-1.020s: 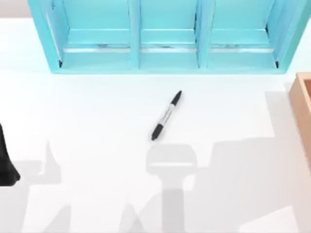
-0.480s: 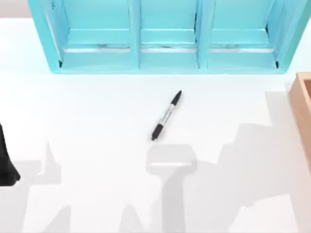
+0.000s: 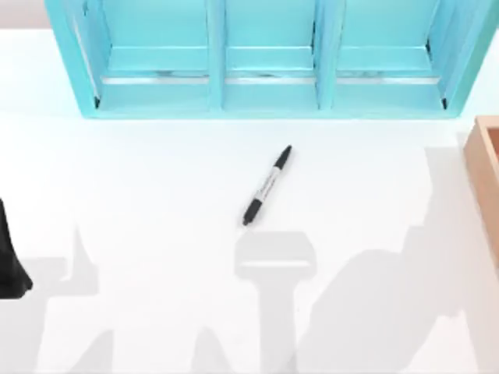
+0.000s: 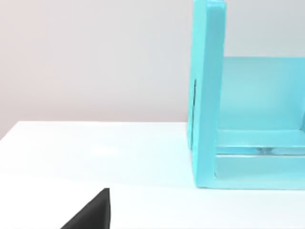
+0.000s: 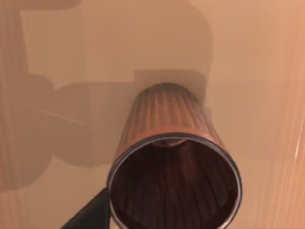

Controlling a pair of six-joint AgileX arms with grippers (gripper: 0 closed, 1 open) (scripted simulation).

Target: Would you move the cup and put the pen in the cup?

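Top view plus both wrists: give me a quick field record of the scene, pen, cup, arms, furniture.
pen: pen flat on white table, diagonal, untouched
cup: cup upright on a tan surface, seen close from right wrist view, mouth open
shelf: turquoise shelf at table's far edge
box: wooden box at right edge
left arm: parked at left edge
pen in cup: not yet

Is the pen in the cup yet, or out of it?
Out. The pen lies flat on the white table; the right wrist view shows the cup with nothing inside.
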